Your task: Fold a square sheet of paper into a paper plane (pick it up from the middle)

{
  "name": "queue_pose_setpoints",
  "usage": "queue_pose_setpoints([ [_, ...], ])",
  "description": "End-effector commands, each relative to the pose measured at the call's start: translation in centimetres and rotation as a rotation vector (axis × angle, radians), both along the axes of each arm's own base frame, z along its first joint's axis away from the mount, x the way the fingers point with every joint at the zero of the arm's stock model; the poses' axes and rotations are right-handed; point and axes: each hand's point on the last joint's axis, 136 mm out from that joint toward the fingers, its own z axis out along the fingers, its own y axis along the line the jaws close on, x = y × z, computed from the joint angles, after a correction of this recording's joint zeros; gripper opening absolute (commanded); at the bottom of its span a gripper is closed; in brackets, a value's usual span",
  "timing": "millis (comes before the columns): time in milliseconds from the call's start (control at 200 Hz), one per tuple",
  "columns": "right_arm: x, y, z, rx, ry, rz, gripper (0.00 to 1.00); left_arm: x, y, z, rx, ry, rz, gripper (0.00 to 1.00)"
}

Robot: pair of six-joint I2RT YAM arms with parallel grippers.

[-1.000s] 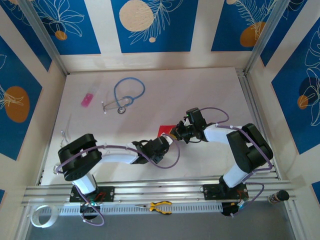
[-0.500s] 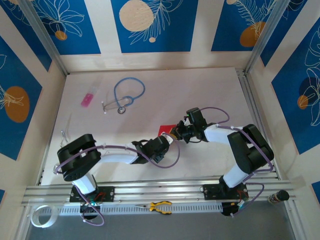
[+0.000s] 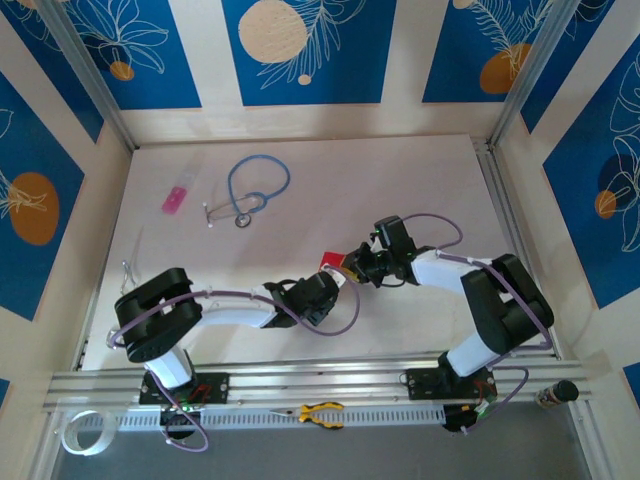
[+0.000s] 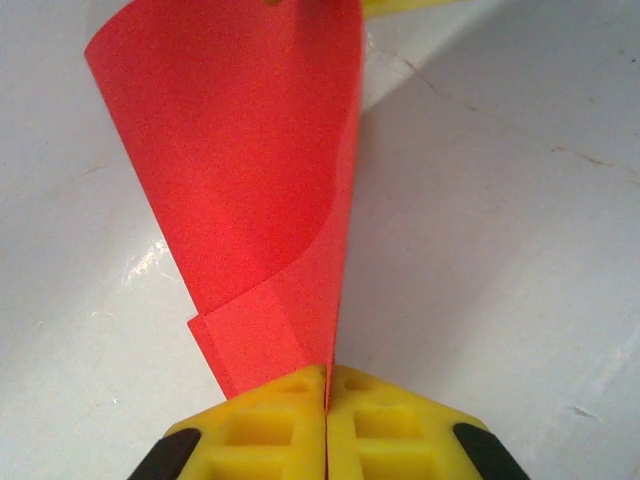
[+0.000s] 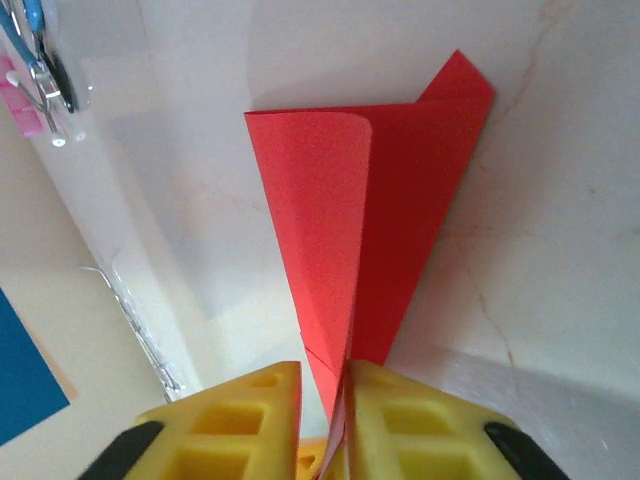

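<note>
1. Red and unmarked, the square sheet of paper (image 3: 331, 261) sits near the middle of the white table (image 3: 400, 180), lifted between the two grippers.
2. In the left wrist view the paper (image 4: 250, 170) is curled over on itself, one layer bowed across another, fanning away from the fingers.
3. Left gripper (image 3: 336, 274): the yellow jaws (image 4: 327, 385) are pressed together, with the sheet's lower edge pinched in the seam.
4. Right gripper (image 3: 352, 267): the yellow jaws (image 5: 323, 375) stand narrowly parted, with the narrow end of the paper (image 5: 380, 200) lying in the gap. Whether they press on it cannot be told.
5. In the right wrist view the sheet shows a rolled left flap and a pointed corner at the far end.
6. A blue stethoscope (image 3: 250, 190) and a small pink item (image 3: 175, 199) lie on the far left of the table, well apart from the paper.
7. Yellow-handled pliers (image 3: 320, 412) rest on the near rail between the arm bases.
</note>
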Motion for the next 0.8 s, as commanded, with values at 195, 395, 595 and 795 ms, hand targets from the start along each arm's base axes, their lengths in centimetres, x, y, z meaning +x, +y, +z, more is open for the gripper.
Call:
queue_pose_setpoints([
  [195, -0.8, -4.7, 1.4, -0.169, -0.056, -0.055, 0.37, -1.2, -0.6, -1.7, -0.085, 0.138, 0.038, 0.05],
  [395, -1.2, -6.4, 1.8, -0.184, -0.1, -0.087, 0.37, -1.1, -1.3, -1.2, -0.198, 0.231, 0.047, 0.04],
  [595, -1.5, -6.8, 2.4, -0.171, -0.196, -0.091, 0.36, -1.2, -2.2, -1.1, -0.329, 0.379, 0.029, 0.04],
  [795, -2.1, -5.7, 3.3, -0.114, -0.24, -0.015, 0.34, -0.6, -2.5, -0.6, -0.496, 0.527, 0.038, 0.03],
])
